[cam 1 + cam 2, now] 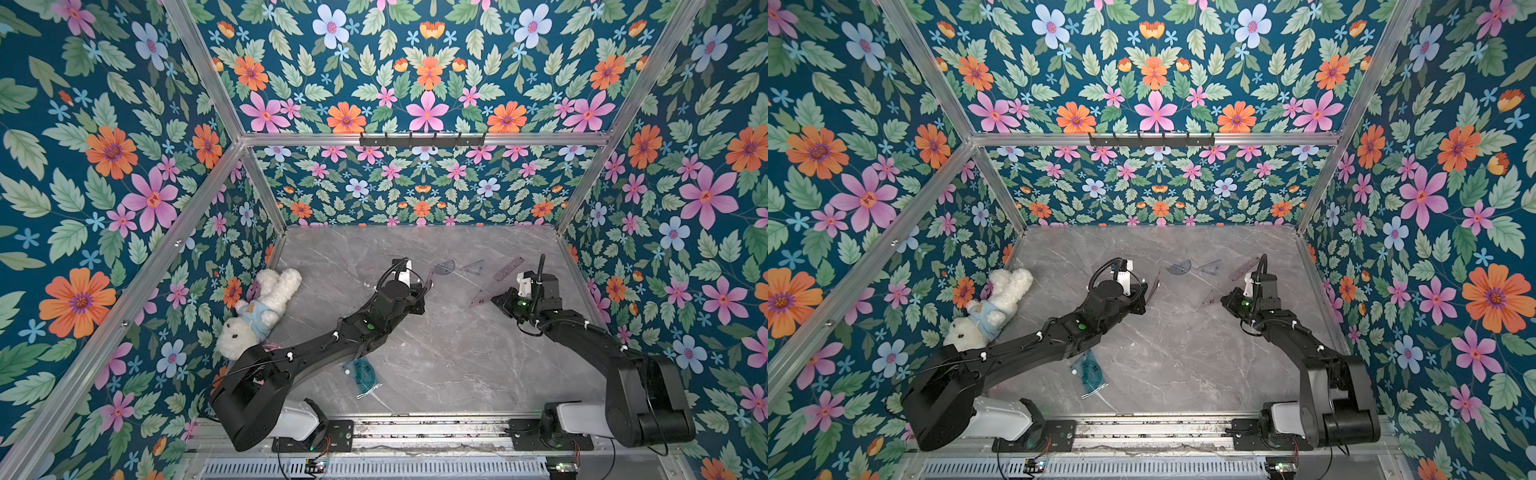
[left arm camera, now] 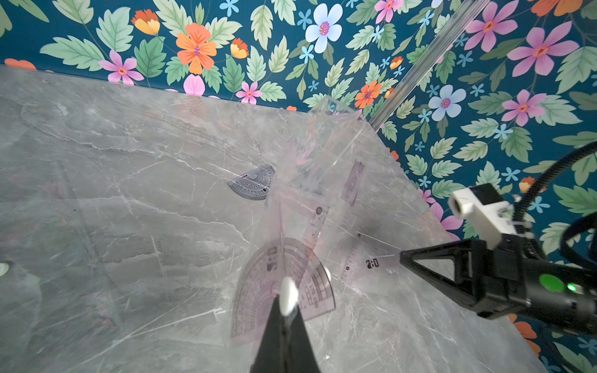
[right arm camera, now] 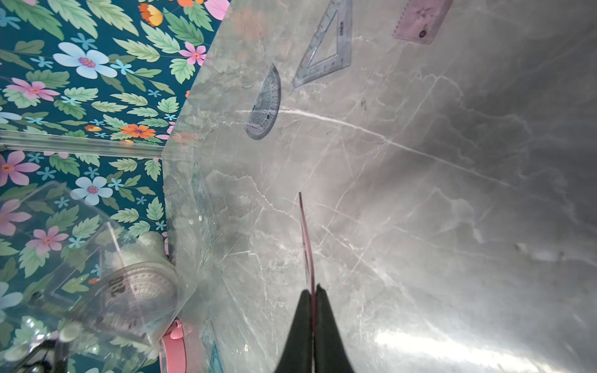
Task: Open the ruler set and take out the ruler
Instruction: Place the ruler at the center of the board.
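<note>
Left gripper [image 2: 284, 323]: jaws clamped together on the edge of the pouch [image 2: 326, 155], just below its white snap [image 2: 288, 295]; in a top view it sits at the end of the outstretched left arm [image 1: 427, 286].
Pouch: clear film, standing up from the left gripper; a pink protractor [image 2: 258, 290] lies inside it, directly ahead of the fingertips; a second pink scale shows through the film further ahead.
Right gripper [image 3: 312, 290]: jaws pressed together on the pink set square [image 3: 307, 242], seen edge-on and running straight out from the tips; it points toward the left gripper [image 2: 402, 255].
Pink set square: held between the two grippers [image 1: 478, 298]; the right wrist view shows it apart from the pouch.
Pink ruler [image 1: 508, 269]: flat on the worktop [image 1: 436, 353], just beyond the right gripper toward the back wall.
Grey protractor [image 1: 444, 266]: flat, just beyond the left gripper; apart from the pouch.
Grey set square [image 1: 473, 267]: flat, between grey protractor and pink ruler, beyond both grippers.
Teal pouch [image 1: 361, 374]: well behind the left gripper, partly under the left forearm.
Plush rabbit [image 1: 262, 307]: well to the left of the left gripper, against the side wall.
</note>
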Tool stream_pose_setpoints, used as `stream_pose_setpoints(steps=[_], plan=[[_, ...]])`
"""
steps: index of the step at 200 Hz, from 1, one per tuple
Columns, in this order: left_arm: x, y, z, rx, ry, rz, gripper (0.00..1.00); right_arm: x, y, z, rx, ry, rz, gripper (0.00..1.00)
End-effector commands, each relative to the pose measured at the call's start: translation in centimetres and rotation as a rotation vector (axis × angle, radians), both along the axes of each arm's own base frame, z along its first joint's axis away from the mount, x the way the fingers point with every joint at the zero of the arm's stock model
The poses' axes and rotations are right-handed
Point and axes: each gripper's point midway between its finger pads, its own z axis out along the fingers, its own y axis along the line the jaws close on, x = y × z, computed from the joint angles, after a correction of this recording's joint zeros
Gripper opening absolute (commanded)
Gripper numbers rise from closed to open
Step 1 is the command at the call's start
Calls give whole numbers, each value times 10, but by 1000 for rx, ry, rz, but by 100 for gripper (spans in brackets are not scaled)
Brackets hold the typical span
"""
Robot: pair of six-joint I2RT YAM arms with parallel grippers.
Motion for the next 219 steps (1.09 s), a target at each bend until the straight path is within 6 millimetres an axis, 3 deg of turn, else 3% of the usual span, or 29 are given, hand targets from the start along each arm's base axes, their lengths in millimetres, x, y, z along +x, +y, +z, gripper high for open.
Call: stream_pose_setpoints(steps=[1, 47, 92, 96, 117, 138, 184, 194, 200, 219], plan=[[1, 1, 14, -34, -40, 5, 0, 20, 3, 5, 79, -48, -1, 0], [0, 9, 12, -15, -47, 16, 0, 38, -3, -10, 190, -45, -35, 0], [1, 10, 11, -2, -50, 16, 0, 40, -8, -24, 195, -32, -61, 0], [1, 10, 11, -1, -50, 16, 0, 39, -8, -36, 195, 1, -63, 0], [3, 9, 10, 3, -47, 17, 0, 38, -9, -43, 193, 10, -66, 2], [4, 8, 10, 2, -45, 15, 0, 37, -9, -46, 191, 8, -66, 9], [6, 4, 12, 8, -46, 4, 0, 33, -13, -43, 156, 1, -69, 35], [6, 3, 12, 11, -45, 0, 0, 30, -15, -47, 138, 18, -77, 38], [6, 2, 12, 14, -45, -2, 0, 30, -16, -35, 127, -7, -80, 40], [7, 0, 11, 24, -45, -10, 0, 19, -25, -35, 66, 37, -110, 44]])
